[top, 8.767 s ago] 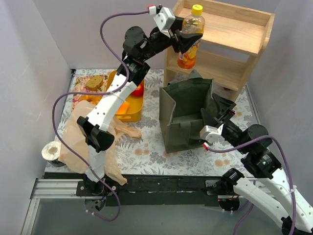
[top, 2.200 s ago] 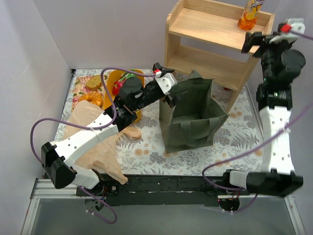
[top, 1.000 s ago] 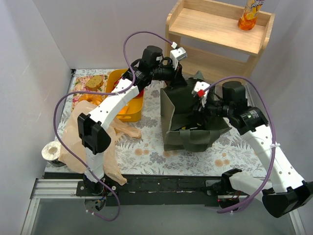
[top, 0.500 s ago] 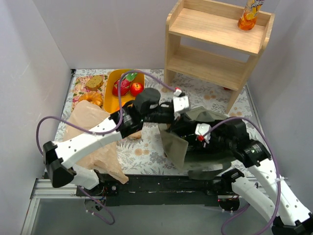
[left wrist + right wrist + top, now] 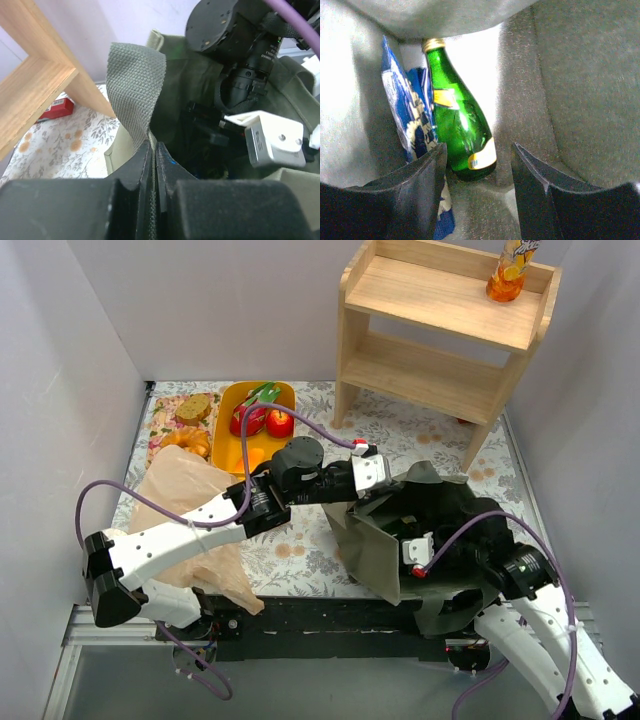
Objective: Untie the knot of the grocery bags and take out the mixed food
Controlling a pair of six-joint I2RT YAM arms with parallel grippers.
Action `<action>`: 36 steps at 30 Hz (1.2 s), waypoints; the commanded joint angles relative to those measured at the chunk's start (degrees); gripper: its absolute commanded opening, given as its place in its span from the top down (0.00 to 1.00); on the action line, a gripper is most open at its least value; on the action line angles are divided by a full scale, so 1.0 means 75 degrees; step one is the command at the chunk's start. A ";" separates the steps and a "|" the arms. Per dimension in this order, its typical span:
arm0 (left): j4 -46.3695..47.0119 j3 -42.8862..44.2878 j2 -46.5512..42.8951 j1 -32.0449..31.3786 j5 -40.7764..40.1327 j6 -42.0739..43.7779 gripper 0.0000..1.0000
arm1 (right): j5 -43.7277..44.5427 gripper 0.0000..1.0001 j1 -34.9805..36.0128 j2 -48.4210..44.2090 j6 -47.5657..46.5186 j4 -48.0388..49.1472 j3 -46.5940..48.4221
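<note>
Seen from above, a dark green fabric tote (image 5: 372, 540) slumps toward the near edge of a floral-covered table (image 5: 300, 540), between two robot arms. The left gripper (image 5: 152, 162) reaches in from the left and is pinched tight on the tote's woven strap (image 5: 136, 85), which rises from between its dark fingers.

The right gripper (image 5: 477, 150) is down inside the tote with its fingers spread wide. Just beyond them lies a green bottle (image 5: 456, 125) with a gold cap, leaning against a blue snack packet (image 5: 405, 120). The bottle's base sits close to the finger on the packet's side; whether they touch is hard to say.

Left of the tote, a thin tan plastic bag (image 5: 185, 505) lies flattened on the table under the left arm. Its knot cannot be made out from this height. Behind the bag, a brown bread slice (image 5: 193, 407) and a croissant (image 5: 187, 440) rest on a pink floral mat (image 5: 157, 430). Beside them, a yellow tray (image 5: 288, 395) holds red-and-green produce (image 5: 262, 418). An orange bottle (image 5: 508, 262) stands upright on top of a wooden shelf (image 5: 440, 330) at the back right.
</note>
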 commanded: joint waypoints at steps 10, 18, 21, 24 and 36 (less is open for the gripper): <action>0.2403 0.1075 0.0181 -0.0060 0.0143 0.1478 0.98 | -0.0403 0.26 0.0015 -0.0864 -0.2543 -0.1392 0.0222; 0.2417 0.1439 0.0486 -0.0118 0.0670 0.1467 0.95 | -0.0485 0.21 0.0015 -0.1445 -0.1972 -0.1086 0.0032; 0.2299 0.1147 0.0381 -0.0118 0.0810 0.1688 0.95 | -0.0274 0.27 0.0015 -0.0672 -0.1257 -0.1051 0.0220; 0.2404 0.1017 0.0345 -0.0130 0.0869 0.1807 0.95 | -0.0460 0.30 0.0015 -0.0039 -0.1147 -0.1412 0.0443; 0.2404 0.1053 0.0474 -0.0130 0.0612 0.1724 0.95 | -0.1045 0.20 0.0015 0.0689 -0.1113 -0.1834 0.0756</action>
